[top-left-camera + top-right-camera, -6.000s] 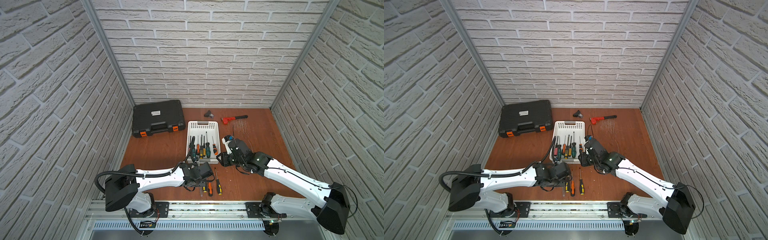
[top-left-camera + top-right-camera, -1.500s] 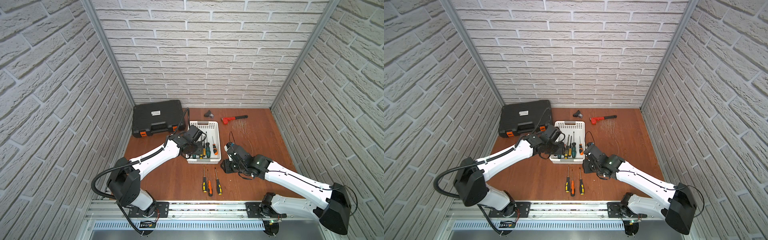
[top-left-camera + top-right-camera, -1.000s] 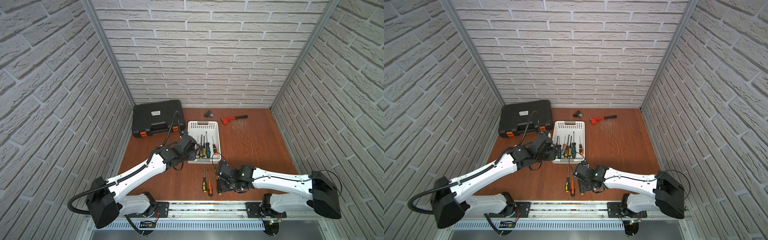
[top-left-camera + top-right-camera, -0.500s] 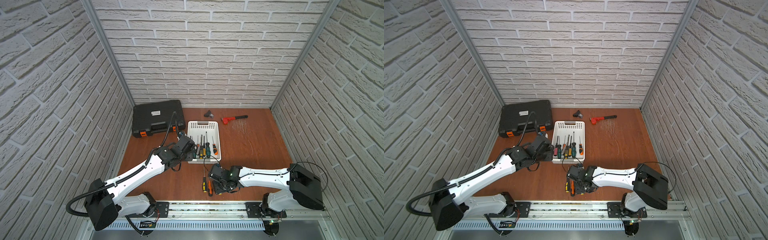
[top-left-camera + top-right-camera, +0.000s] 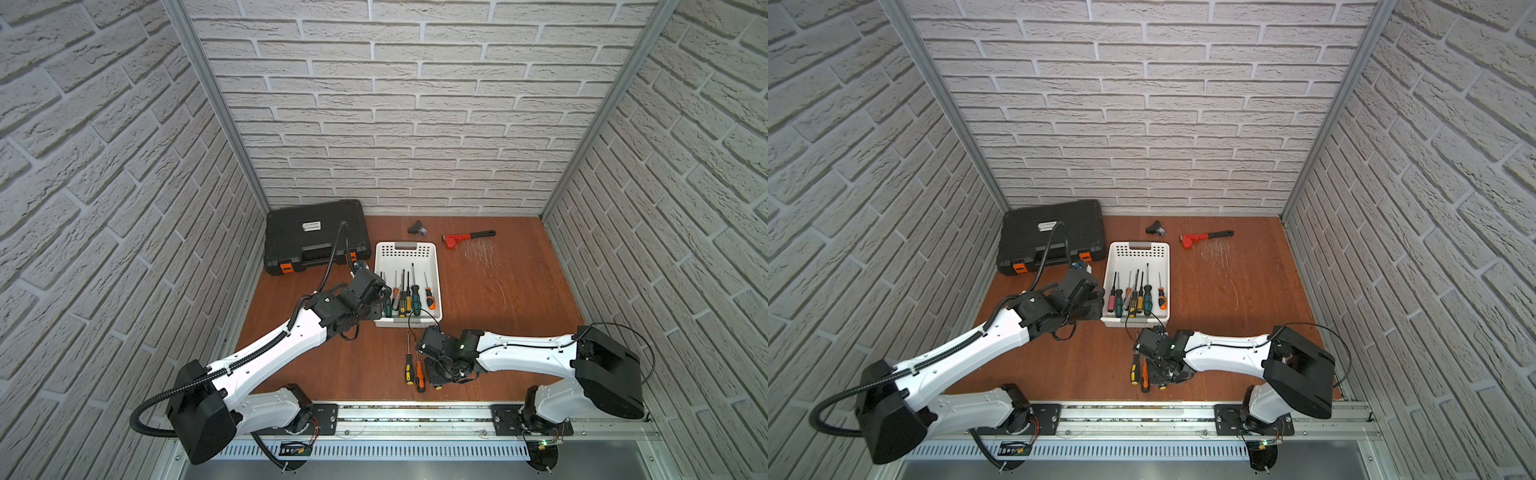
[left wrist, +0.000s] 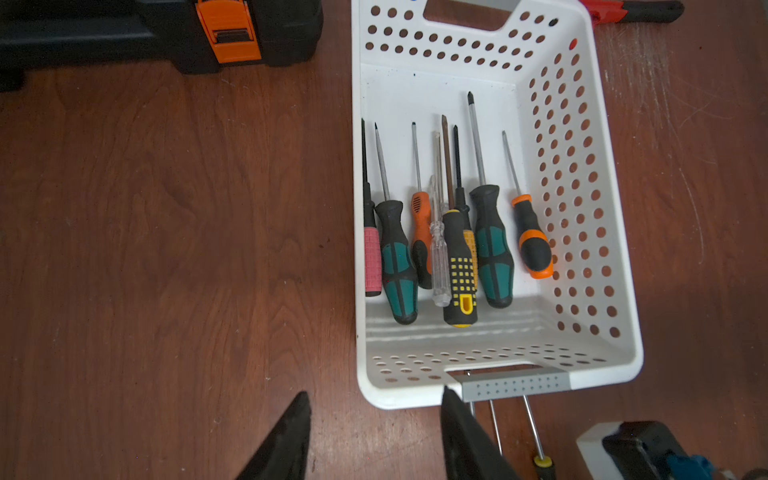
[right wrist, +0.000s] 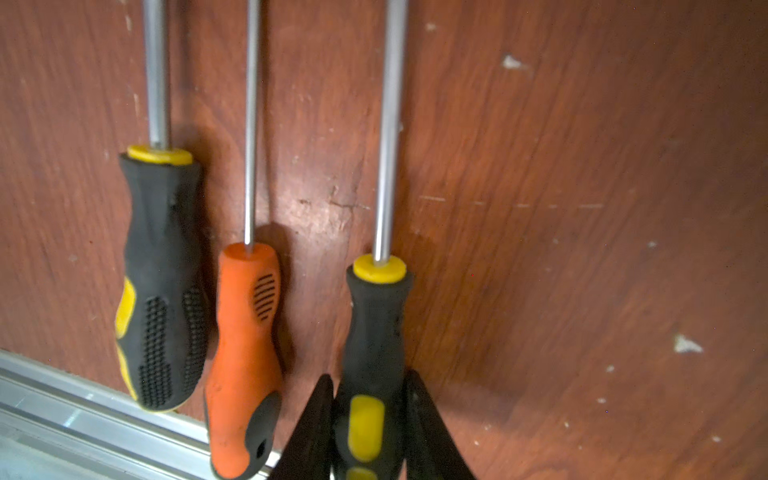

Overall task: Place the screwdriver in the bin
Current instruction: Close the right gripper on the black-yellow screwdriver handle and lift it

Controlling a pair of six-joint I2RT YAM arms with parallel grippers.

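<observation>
Red-brown tabletop (image 5: 498, 299) in both top views carries your white bin (image 5: 405, 252), right hand (image 5: 435, 376) low in front of it. Left wrist view: your left hand (image 6: 376, 392) gapes empty beside the bin's corner. Right wrist view: right hand pinches the black-and-yellow screwdriver (image 7: 376, 332), lying on the tabletop.

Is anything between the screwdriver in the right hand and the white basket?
Nothing visible. The right hand clasps the screwdriver, with bare table up to the bin; only its near wall must be cleared. The left hand is beside the bin.
</observation>
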